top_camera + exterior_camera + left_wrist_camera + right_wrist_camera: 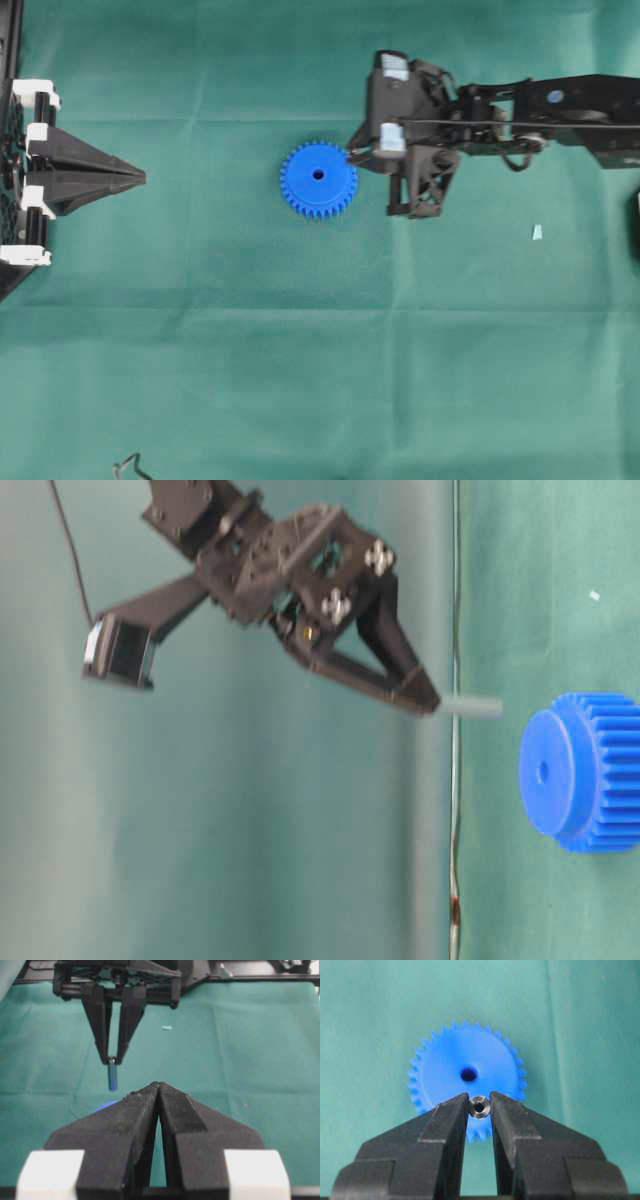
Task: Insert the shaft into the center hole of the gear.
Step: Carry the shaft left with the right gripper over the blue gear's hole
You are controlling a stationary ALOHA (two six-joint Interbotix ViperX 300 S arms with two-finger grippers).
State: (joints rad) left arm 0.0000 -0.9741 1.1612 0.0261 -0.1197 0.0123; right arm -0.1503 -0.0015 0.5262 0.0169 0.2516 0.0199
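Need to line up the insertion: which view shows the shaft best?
The table-level view: the shaft shows side-on, sticking out of the right gripper, short of the gear. Right wrist shows only its end; left wrist shows it hanging; overhead barely shows it.

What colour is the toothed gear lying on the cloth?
Bright blue: the round plastic toothed gear is one solid colour, with a dark center hole. It shows best in the right wrist view.

Open green cloth (250,350) surrounds the gear (318,180) on every side. The right gripper (479,1108), clamped on the shaft (479,1107), hangs above the gear's near rim, with clear air between shaft tip and center hole (468,1074). The left gripper (140,177), jaws together, sits well apart across bare cloth. A pale scrap (537,232) lies in front of the right arm.
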